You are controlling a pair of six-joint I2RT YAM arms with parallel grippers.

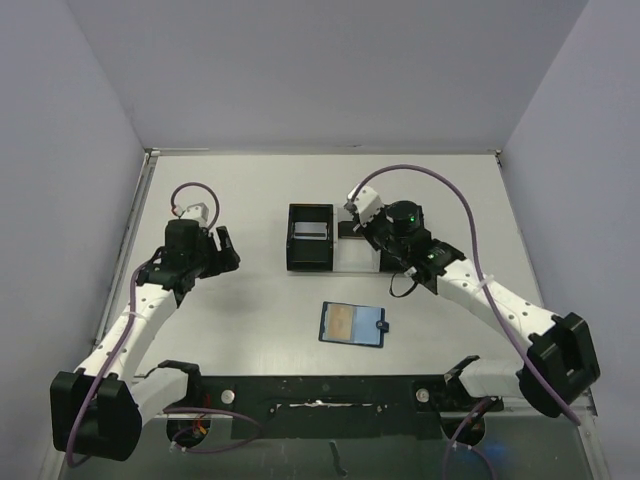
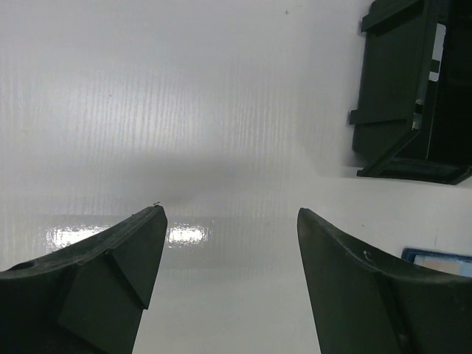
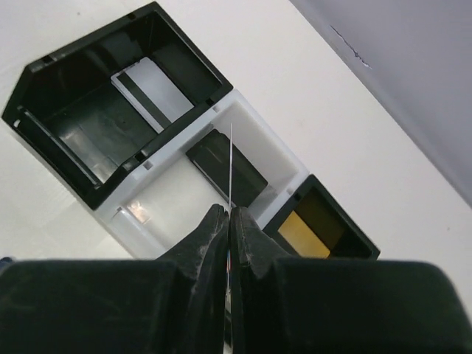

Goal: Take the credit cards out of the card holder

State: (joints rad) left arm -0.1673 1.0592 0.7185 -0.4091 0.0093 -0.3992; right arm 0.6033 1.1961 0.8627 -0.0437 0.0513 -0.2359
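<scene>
The card holder [image 1: 352, 325], a dark blue wallet, lies spread open on the table with a tan card [image 1: 345, 321] showing in it; its corner [image 2: 439, 258] shows in the left wrist view. My right gripper [image 3: 227, 210] hangs over the white tray [image 3: 166, 203], shut on a thin card seen edge-on [image 3: 231, 158]. A silver card [image 3: 156, 90] lies in the left black box [image 3: 55, 96], a dark card [image 3: 225, 168] in the tray, a gold card [image 3: 313, 230] in the right black box [image 3: 350, 240]. My left gripper [image 2: 230, 214] is open over bare table, left of the boxes.
The joined boxes [image 1: 310, 237] stand at mid-table, and my right gripper [image 1: 353, 228] covers their right end from above. Grey walls close in the table on three sides. The left box's outer wall [image 2: 391, 88] is to the upper right of my left fingers.
</scene>
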